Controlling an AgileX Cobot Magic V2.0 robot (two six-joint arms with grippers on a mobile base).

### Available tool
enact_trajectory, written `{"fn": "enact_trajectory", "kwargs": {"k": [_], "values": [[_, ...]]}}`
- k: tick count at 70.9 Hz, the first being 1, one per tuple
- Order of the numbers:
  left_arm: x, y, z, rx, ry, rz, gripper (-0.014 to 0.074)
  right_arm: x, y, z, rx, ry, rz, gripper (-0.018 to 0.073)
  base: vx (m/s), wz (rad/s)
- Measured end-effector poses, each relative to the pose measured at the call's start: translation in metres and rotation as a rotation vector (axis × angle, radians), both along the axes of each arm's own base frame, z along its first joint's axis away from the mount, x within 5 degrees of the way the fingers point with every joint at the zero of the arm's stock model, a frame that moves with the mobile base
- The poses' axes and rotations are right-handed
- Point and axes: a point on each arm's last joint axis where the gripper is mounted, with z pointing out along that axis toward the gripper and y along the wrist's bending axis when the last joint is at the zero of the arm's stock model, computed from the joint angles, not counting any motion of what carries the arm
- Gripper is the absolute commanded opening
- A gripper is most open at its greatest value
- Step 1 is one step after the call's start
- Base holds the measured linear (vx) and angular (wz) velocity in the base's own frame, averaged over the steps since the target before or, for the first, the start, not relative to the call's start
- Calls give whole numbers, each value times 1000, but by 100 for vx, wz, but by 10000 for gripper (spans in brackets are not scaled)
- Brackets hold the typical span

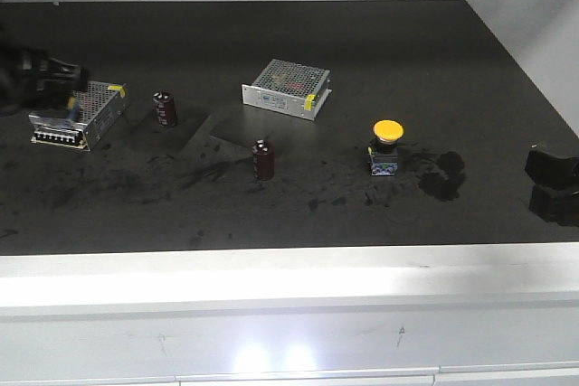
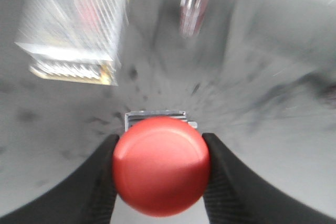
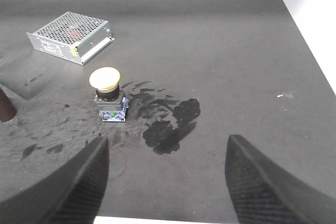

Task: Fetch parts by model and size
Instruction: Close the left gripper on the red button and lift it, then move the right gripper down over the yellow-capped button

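The red-capped push-button part (image 2: 161, 165) fills the bottom of the left wrist view. My left gripper (image 2: 160, 153) is shut on its cap, one black finger (image 2: 97, 182) pressed to each side, and it is held above the dark table. In the front view the left gripper (image 1: 45, 74) is a dark blur at the far left, over a silver box, and the red part cannot be made out there. The yellow-capped part (image 1: 387, 144) (image 3: 107, 90) stands upright at the table's right middle. My right gripper (image 3: 165, 153) (image 1: 552, 169) is open, with nothing in it, near the front right, apart from the yellow part.
Two silver perforated boxes (image 1: 77, 115) (image 1: 287, 88) lie at the left and centre back. One maroon cylinder stands between them, and another in front of the centre box. Dark smudges (image 3: 168, 127) mark the table beside the yellow part. A white wall (image 1: 534, 15) borders the right side, and a white ledge (image 1: 289, 282) runs along the front.
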Motion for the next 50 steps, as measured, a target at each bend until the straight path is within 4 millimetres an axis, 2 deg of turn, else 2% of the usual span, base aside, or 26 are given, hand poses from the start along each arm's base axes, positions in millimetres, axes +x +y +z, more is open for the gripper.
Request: {"fn": "enact_trajectory", "kwargs": {"k": [10,35,43,50], "values": [[-54,9,6,-1,-91,-3,-6,0,0,0,0,0,0,463,0,0],[-177,29,-20,-21,-250,-2,-6,-1,-1,-1,-30,13,3,455,0,0],[-209,34,-32,-24,-322,0,-6,-1,-1,-1,-40,14,5,455,0,0],[-226,38,-44,-10,-351,5,-6,0,-1,5,-51,12,6,455,0,0]]}}
